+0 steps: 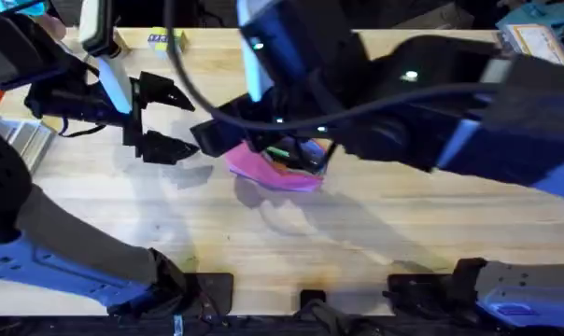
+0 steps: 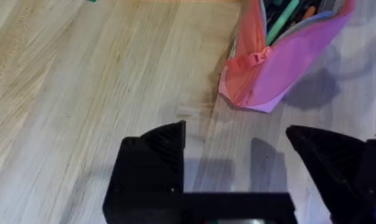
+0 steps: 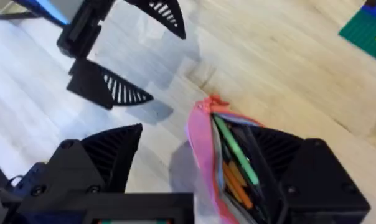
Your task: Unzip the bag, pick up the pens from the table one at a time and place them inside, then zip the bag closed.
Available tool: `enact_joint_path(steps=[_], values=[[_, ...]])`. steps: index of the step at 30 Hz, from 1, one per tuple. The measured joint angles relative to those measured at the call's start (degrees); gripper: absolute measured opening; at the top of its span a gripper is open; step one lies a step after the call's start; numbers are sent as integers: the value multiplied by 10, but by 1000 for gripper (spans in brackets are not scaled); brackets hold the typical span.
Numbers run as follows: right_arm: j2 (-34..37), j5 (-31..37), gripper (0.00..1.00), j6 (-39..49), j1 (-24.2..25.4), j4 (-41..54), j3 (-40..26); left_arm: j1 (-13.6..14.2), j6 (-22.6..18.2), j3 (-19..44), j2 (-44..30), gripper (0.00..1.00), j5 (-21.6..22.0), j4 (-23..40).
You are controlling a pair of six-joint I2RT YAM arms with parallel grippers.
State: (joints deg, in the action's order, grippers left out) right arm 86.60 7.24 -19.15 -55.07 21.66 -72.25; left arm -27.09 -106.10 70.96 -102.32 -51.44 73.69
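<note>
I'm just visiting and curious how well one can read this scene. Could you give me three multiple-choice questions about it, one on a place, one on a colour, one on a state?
1. Where is the green pen?
A. On the table beside the bag
B. Inside the bag
C. In the left gripper

2. What colour is the bag?
A. Pink
B. Yellow
C. Black

3. How is the left gripper?
A. Shut on a pen
B. Shut on the bag
C. Open, holding nothing

Answers:
1 B: the right wrist view shows the pen lying in the bag's open mouth.
2 A: its fabric is pink in every view.
3 C: its fingers stand apart over bare table, short of the bag.
</note>
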Motion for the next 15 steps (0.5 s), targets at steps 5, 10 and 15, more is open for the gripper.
enact_joint_path(steps=[5,10,15], values=[[49,25,997,8,-18,5,-49,0,0,0,0,993,0,0],[90,35,998,12,-24,11,-80,0,0,0,0,993,0,0],[114,38,997,12,-24,13,-84,0,0,0,0,993,0,0]])
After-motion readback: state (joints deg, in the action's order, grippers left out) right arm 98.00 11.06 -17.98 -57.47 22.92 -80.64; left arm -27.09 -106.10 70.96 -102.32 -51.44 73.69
